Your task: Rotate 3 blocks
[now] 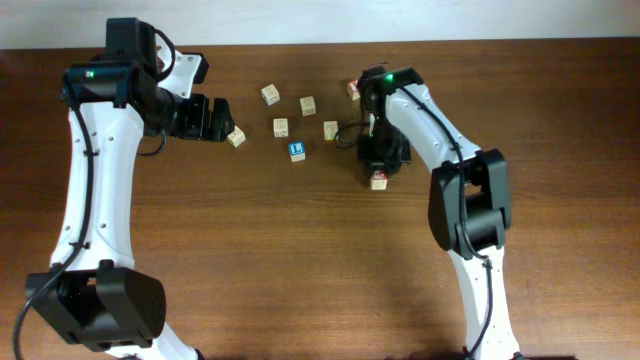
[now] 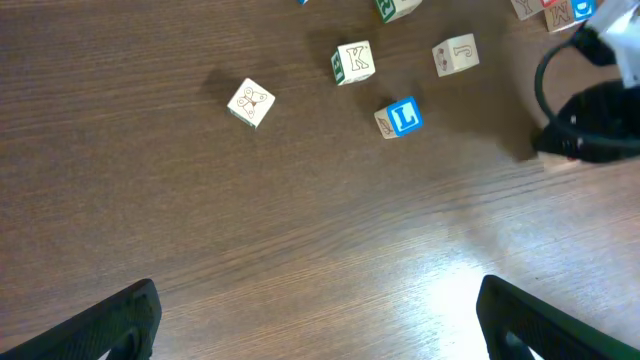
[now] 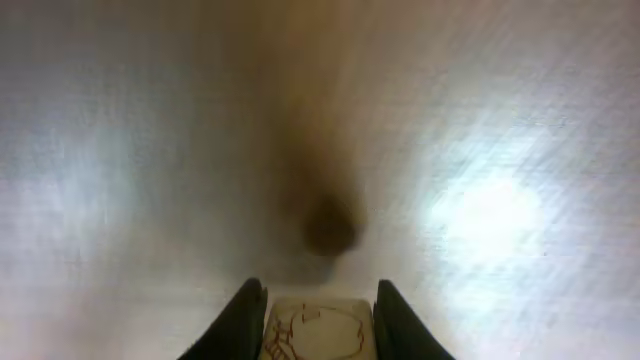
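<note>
At the bottom centre of the right wrist view, the right tool (image 3: pixel 318 300) has its two black fingers (image 3: pixel 245 322) against both sides of a pale tan wooden cube with a brown line drawing (image 3: pixel 318 335). It looks gripped, low over the surface. A cube has no long axis, so I judge the coming turn depends only on the wrist. In the overhead view this cube sits at centre right, just below that tool. The blue-faced wooden cube with a white L (image 1: pixel 296 150) lies further left, about halfway to the left tool (image 1: pixel 222 120), which stands wide open and empty. A small red-marked wooden cube (image 1: pixel 354 90) is beyond, partly hidden by the arm. The dark brown wooden worktop (image 1: pixel 300 260) is flat, with bare wood around the cubes.
</note>
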Available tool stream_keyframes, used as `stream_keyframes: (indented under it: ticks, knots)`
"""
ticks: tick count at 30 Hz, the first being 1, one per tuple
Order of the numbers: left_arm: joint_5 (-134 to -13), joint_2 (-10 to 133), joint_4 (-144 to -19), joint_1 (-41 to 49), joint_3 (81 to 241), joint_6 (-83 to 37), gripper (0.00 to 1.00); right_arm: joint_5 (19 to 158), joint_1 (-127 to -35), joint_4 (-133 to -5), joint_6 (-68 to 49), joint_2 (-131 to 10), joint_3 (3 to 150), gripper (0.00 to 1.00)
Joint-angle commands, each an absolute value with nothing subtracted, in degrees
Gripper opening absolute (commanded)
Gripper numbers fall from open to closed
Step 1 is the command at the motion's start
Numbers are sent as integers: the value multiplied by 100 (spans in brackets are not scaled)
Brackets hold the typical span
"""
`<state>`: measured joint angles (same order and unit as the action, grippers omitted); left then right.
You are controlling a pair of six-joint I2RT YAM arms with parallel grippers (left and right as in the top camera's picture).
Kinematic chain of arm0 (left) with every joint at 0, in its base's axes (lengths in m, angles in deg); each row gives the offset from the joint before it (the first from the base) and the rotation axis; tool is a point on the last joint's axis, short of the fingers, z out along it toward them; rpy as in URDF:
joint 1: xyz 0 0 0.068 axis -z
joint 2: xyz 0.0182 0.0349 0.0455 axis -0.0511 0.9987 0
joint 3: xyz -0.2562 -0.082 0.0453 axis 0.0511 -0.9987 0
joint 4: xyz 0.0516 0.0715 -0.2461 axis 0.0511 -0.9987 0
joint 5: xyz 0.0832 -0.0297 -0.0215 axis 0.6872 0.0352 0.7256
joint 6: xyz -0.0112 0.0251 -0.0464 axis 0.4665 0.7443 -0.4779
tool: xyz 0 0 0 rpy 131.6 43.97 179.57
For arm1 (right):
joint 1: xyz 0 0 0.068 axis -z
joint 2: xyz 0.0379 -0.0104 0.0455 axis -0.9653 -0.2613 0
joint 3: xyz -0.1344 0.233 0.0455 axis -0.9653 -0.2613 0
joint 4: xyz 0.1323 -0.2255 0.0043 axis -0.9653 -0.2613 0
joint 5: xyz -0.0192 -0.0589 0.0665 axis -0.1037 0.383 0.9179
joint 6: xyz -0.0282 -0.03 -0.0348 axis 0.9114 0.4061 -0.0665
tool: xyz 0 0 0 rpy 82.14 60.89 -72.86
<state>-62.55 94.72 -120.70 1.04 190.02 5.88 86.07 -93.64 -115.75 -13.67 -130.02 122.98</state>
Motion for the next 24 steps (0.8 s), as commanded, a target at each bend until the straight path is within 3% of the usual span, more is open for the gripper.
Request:
stream_keyframes:
  ticks: [1, 3, 7, 11, 15, 17, 24]
  knots:
    - [-6318, 9459, -12061, 106, 19122, 560, 99, 8729, -9589, -11811, -1426, -13057, 12368, 13]
    - [-6318, 9459, -12061, 106, 19122, 560, 99, 8690, -9762, -12012, -1423, -13057, 12368, 5]
    - [-6318, 9459, -12061, 106, 19122, 560, 99, 8408, -10183, -12205, -1596, -12891, 12368, 4]
    - [-6318, 9459, -12061, 106, 19122, 560, 99, 8071, -10330, -12528, -1594, -11787, 11981, 4]
    - [-6318, 9459, -12061, 106, 19122, 560, 99, 8074, -10295, -10039, -1644, -10613, 9271, 5]
    - [-6318, 9459, -12061, 106, 19122, 560, 99, 8078, -10168, -9492, -1708, -10637, 8707, 5]
    - [-6318, 9459, -12061, 106, 19122, 560, 99, 8377, -9674, -9140, -1439, -10821, 8224, 4]
